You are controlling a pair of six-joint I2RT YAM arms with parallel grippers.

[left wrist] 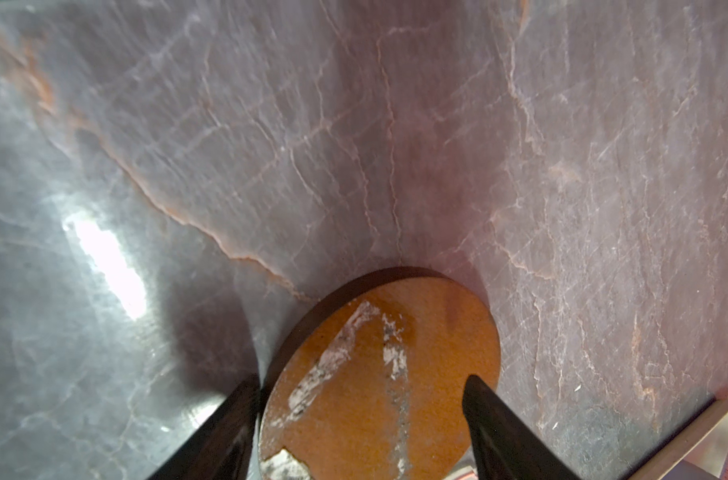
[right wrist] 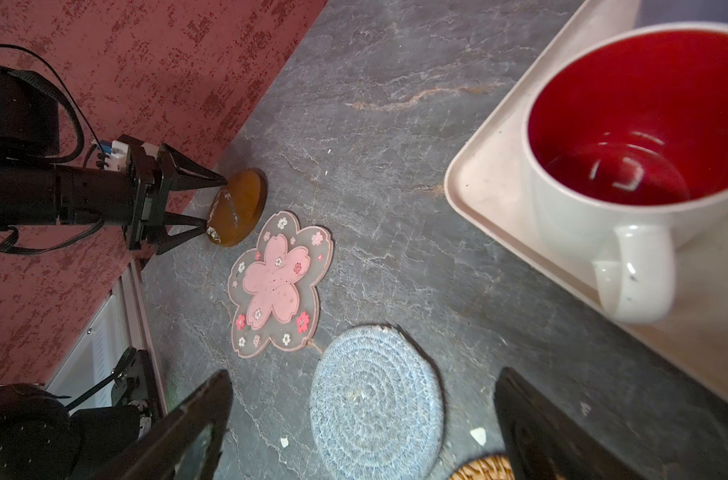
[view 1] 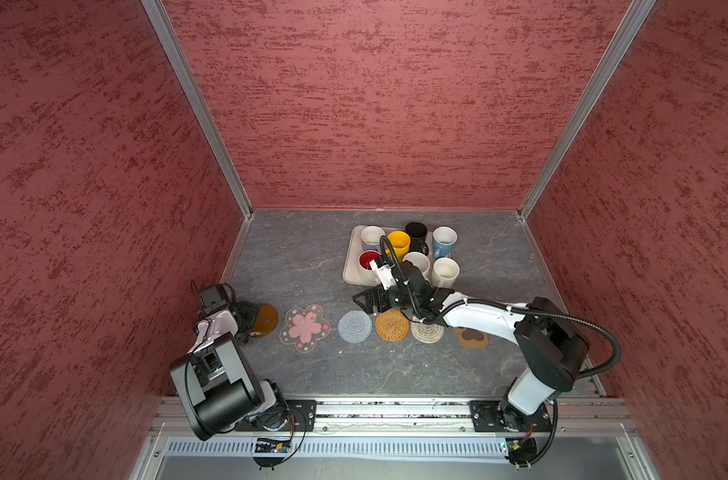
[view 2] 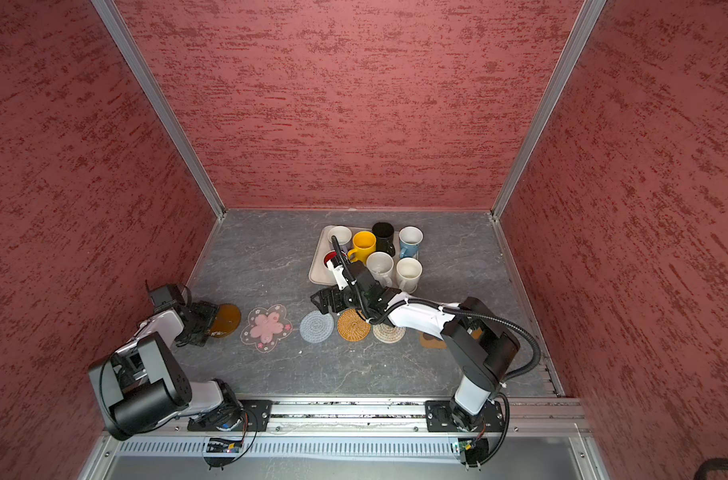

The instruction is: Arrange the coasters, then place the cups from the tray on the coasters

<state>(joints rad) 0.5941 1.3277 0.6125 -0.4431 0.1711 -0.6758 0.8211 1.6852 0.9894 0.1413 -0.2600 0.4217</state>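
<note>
Coasters lie in a row in a top view: brown wooden disc, pink flower, grey-blue weave, orange weave, beige weave, brown paw. My left gripper straddles the disc. One finger touches its rim and the other overlaps its face; a firm grip is unclear. My right gripper hangs open over the grey-blue coaster. Several cups stand on the tray, among them the yellow, black and red-inside cup.
The red side wall runs close behind the left gripper. The tray's front corner lies beside the right gripper. The right forearm crosses above the beige and paw coasters. Bare marble stretches left of the tray.
</note>
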